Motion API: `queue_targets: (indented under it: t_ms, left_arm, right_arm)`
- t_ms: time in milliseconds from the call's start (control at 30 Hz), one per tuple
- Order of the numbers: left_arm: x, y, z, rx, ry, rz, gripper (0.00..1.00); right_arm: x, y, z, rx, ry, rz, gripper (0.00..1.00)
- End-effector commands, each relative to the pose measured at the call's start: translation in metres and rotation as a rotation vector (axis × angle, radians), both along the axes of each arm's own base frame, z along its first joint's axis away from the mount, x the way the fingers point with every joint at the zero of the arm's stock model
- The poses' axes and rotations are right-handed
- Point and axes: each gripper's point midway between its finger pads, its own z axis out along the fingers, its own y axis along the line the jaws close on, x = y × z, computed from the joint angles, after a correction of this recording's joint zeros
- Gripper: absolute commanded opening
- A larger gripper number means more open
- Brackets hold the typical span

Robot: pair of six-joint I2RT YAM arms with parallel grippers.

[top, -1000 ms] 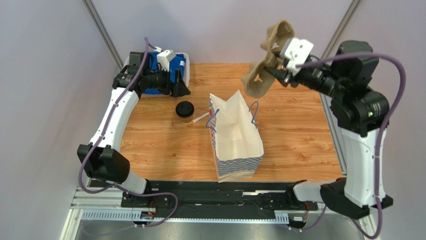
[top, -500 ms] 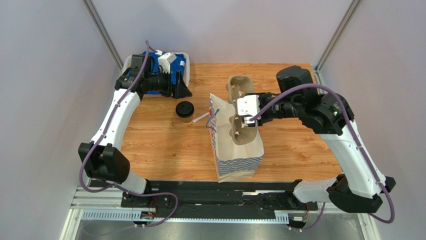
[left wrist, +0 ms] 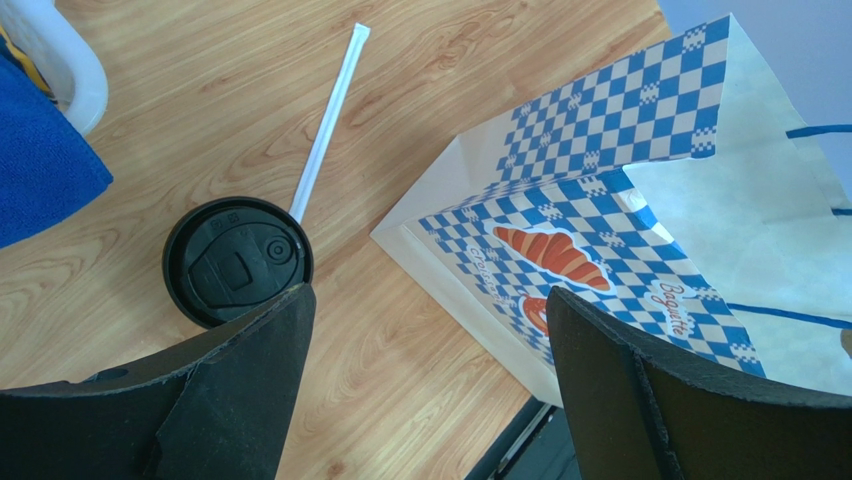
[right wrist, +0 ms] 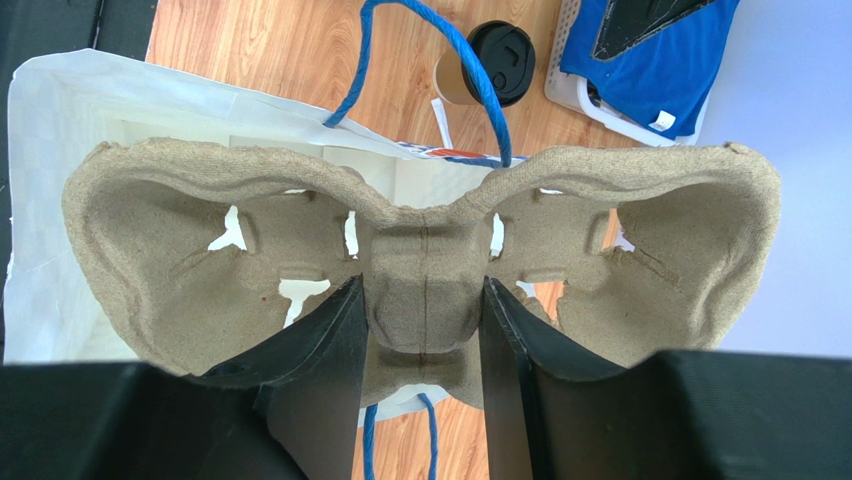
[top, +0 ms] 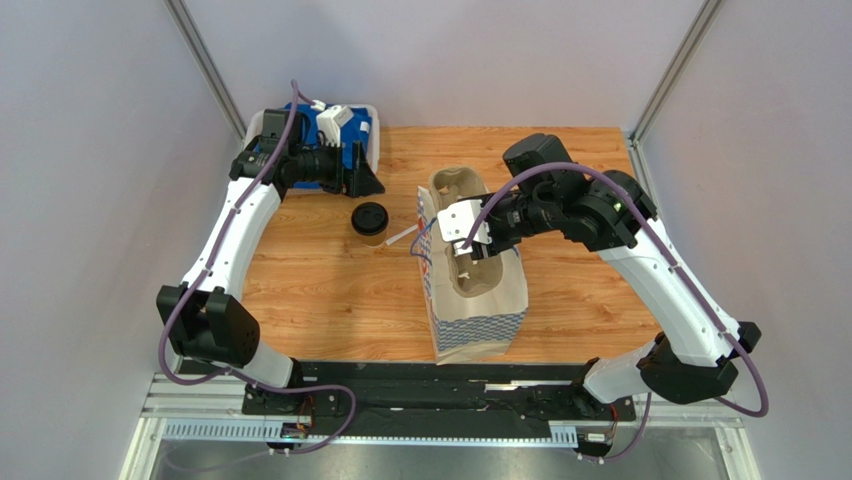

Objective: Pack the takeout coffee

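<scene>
L claw point(left wrist: 428, 310) open, takeout coffee point(left wrist: 238, 262) on table well below the fingers; R claw point(right wrist: 423, 300) grips pulp carrier point(right wrist: 180, 250) at bag point(right wrist: 50, 200) mouth

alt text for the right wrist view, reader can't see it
The right end effector grips the middle ridge of a brown pulp cup carrier at the open mouth of a white paper bag. Beyond the bag, a black-lidded coffee cup stands on the wooden table.
</scene>
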Motion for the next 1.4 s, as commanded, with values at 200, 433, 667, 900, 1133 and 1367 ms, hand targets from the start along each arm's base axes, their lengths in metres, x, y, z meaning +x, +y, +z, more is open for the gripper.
queue_targets:
  t_ms: [200, 433, 667, 900, 1133, 1367]
  left_arm:
    - [-0.007, 0.001, 0.016, -0.015, -0.058, -0.020, 0.95]
    - [-0.007, 0.000, 0.015, -0.017, -0.054, -0.026, 0.95]
    - [-0.009, 0.000, 0.016, -0.017, -0.060, -0.031, 0.95]
    - [-0.008, 0.000, 0.012, -0.016, -0.050, -0.035, 0.95]
    - [-0.007, -0.001, 0.015, -0.021, -0.058, -0.045, 0.95]
    - [-0.052, -0.038, 0.105, -0.350, -0.193, -0.296, 0.91]
  right_arm:
    - [-0.035, -0.034, -0.044, -0.210, 0.188, -0.052, 0.09]
    - [-0.048, -0.036, -0.055, -0.243, 0.260, -0.084, 0.09]
    - [-0.046, -0.042, -0.074, -0.309, 0.297, -0.134, 0.08]
    - [-0.044, -0.045, -0.096, -0.379, 0.348, -0.159, 0.07]
    - [-0.030, -0.035, -0.106, -0.342, 0.432, -0.215, 0.06]
    - [-0.024, -0.034, -0.115, -0.310, 0.411, -0.227, 0.05]
